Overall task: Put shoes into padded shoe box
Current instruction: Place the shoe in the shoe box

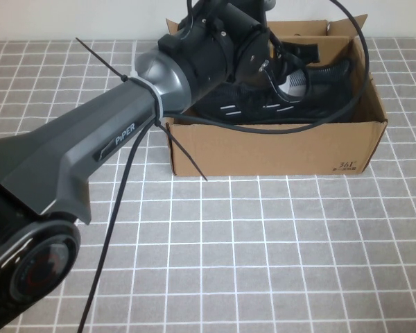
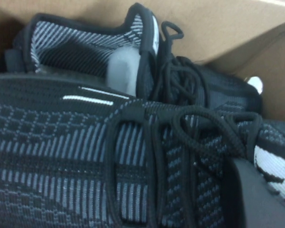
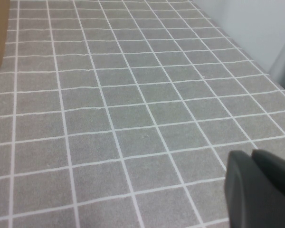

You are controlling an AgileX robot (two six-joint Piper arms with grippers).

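Left arm reaches into the box over the packed shoes

The shoes (image 1: 284, 94) lie side by side inside the cardboard box (image 1: 277, 149) on the tiled worktop (image 1: 263, 243). The left pincer (image 1: 274, 66) hangs clenched just above them; cannot tell whether it is gripping anything. The right pincer (image 3: 259, 190) idles low over bare worktop; it is clenched.

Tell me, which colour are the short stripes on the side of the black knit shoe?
White dash stripes on the black knit shoe; the high view shows them best.
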